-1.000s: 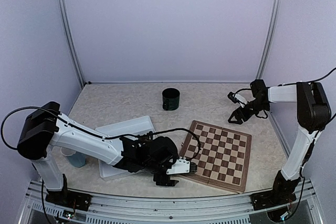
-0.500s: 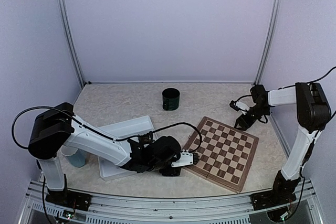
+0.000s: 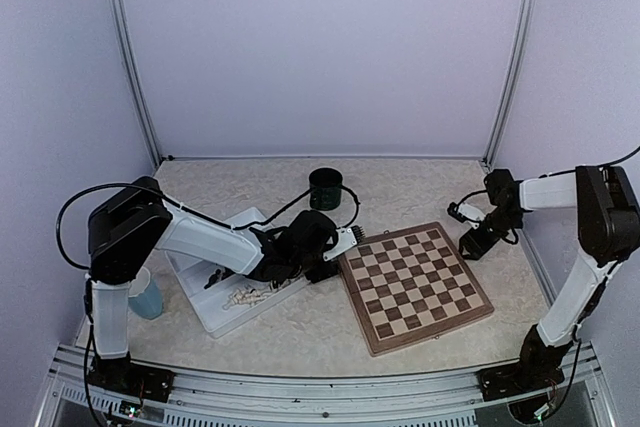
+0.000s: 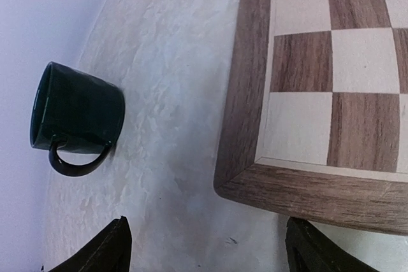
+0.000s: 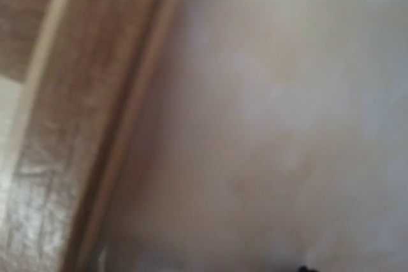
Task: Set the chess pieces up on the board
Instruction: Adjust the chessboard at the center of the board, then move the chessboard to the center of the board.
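**Board** [image 3: 415,285]: flat on the bench, right of centre, turned askew to the bench edge. The wrist views show only its border and a few checks. The right wrist view is blurred, with a strip of border at its left and bench beside it.

**Chess pieces**: all that can be seen lie in the tray [image 3: 226,318], left of the board.
- Cream pieces [image 3: 247,295]: a loose heap toward the tray's near side.
- Dark pieces [image 3: 213,278]: a small cluster behind the cream heap, partly hidden by the left arm.
- The pieces are too small to tell apart or count.

**Left claw** [image 3: 348,240]: low over the bench just beside the board's left corner, with the arm stretched across the tray. The jaws are spread wide. In the wrist view only the two fingertips [image 4: 116,250] show, cut off at the bottom edge, with bare bench between them. It grips nothing.

**Right claw** [image 3: 472,243]: low, just beside the board's right corner. Its jaws are partly open. Whether it touches the board cannot be told. It is too small from above, and its own camera shows only a dark speck at the bottom edge.

**Mug** [image 3: 325,188]: dark green, upright, behind the board and apart from it.

**Blue cup** [image 3: 147,296]: far left, partly hidden behind the left arm.
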`<state>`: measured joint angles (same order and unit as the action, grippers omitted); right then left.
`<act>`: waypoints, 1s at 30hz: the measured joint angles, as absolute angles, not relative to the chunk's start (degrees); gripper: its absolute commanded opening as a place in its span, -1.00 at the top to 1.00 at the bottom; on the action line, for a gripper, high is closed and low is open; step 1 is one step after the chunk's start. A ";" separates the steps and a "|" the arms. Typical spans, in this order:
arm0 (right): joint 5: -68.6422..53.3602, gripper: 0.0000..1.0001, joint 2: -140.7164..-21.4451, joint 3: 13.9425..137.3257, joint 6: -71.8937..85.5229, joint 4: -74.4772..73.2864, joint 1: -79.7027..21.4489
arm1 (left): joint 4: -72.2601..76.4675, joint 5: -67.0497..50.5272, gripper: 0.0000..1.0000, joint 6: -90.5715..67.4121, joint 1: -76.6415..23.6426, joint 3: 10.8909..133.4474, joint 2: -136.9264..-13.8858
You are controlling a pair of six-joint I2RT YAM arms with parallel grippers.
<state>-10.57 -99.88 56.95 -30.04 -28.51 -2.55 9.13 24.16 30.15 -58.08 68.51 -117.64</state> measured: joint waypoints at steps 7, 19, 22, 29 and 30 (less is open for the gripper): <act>-10.13 -0.34 -94.17 52.42 -30.50 -31.75 -2.50 | 11.60 24.27 -0.65 28.51 -57.80 68.71 -117.69; -17.93 -0.71 -71.88 50.17 -41.30 -37.36 -11.38 | 12.71 16.67 -0.67 22.02 -59.40 65.71 -103.55; -18.17 -0.82 -68.60 48.16 -43.05 -37.91 -22.02 | 10.44 15.88 -0.65 17.91 -57.41 65.73 -99.11; -17.50 -0.91 -70.83 46.74 -45.19 -40.84 -35.70 | 2.76 15.55 -0.57 4.43 -49.19 65.54 -92.14; -17.15 -0.93 -71.31 46.74 -45.34 -40.95 -37.30 | 1.80 15.59 -0.56 2.59 -48.01 65.06 -91.37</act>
